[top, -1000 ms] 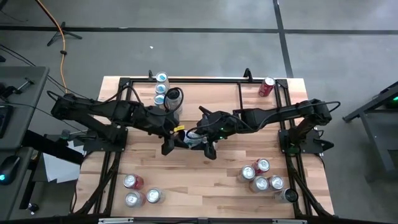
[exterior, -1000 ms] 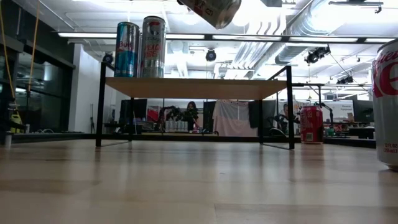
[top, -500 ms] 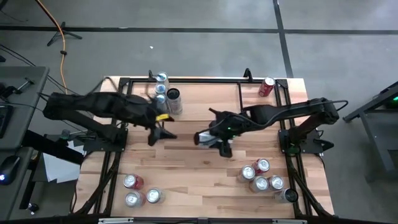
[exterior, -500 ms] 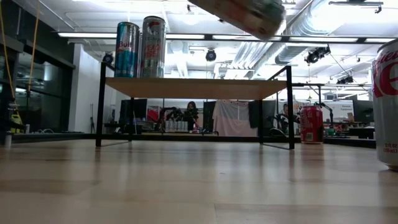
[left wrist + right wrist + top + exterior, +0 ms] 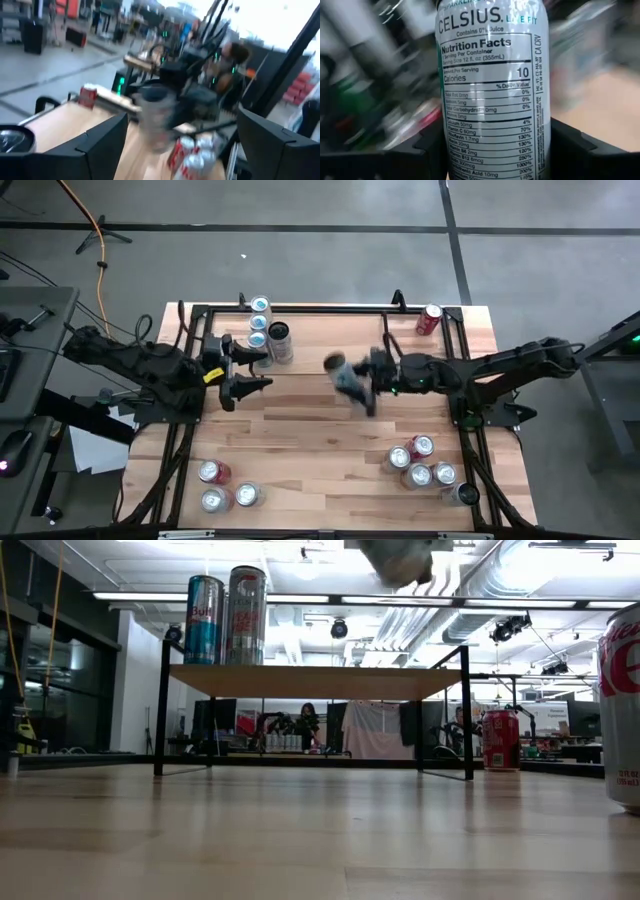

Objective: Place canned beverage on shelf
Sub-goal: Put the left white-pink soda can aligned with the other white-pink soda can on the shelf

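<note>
An orange cable (image 5: 97, 242) and black stand (image 5: 100, 235) lie on grey floor (image 5: 330, 260).

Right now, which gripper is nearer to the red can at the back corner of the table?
Right. The right gripper, holding a can, is nearer the red can; the left gripper is open by the shelf's cans.

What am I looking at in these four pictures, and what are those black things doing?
Those are two robot arms at a wooden table, each ending in a two-finger gripper. One picture looks straight down, one looks level across the tabletop, and two come from cameras on the arms' wrists. The right gripper holds a Celsius can in the air. The left gripper is open and empty, near the shelf, a low wooden riser on black legs. Four cans already stand on its left end. More cans sit in groups at the table's near corners, and a red can stands at the far right corner.
</note>
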You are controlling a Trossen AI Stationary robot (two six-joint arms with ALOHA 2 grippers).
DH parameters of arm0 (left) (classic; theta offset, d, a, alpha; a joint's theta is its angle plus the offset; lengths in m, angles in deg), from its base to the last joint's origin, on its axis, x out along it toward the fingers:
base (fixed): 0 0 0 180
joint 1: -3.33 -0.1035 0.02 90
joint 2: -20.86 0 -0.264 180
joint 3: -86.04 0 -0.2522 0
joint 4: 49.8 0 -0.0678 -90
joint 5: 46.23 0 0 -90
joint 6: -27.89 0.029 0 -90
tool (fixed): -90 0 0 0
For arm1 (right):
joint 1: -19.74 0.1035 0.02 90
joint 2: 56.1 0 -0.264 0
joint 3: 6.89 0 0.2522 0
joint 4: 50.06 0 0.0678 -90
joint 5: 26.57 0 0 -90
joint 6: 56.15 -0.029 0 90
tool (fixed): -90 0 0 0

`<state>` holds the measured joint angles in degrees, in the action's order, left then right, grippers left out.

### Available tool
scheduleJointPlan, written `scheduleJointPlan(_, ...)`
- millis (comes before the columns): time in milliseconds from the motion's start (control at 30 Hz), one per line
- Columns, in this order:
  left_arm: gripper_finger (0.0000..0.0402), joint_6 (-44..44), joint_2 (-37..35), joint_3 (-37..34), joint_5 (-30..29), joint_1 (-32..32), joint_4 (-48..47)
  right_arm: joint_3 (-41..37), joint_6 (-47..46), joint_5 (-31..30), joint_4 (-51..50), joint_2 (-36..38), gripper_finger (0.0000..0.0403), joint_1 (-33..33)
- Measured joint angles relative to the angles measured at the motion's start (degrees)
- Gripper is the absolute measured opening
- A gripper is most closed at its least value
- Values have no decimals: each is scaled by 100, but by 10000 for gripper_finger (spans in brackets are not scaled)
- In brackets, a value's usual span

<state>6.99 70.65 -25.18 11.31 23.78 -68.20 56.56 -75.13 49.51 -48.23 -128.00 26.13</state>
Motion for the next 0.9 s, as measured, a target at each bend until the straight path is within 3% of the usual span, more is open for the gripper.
scheduleJointPlan(100,309,0,-29,-207,-126,-2,399,-275,223,-1022,922,-313,233,-251)
scheduleJointPlan(200,309,2,-23,-249,-126,-2,509,-380,355,-1453,1730,-727,233,-487)
scheduleJointPlan(633,310,-140,-21,-249,-121,-2,780,-367,393,-2123,4061,-2425,233,-876)
scheduleJointPlan(900,310,-143,-23,-249,-121,-2,768,-170,759,-2095,3953,-2636,235,-903)
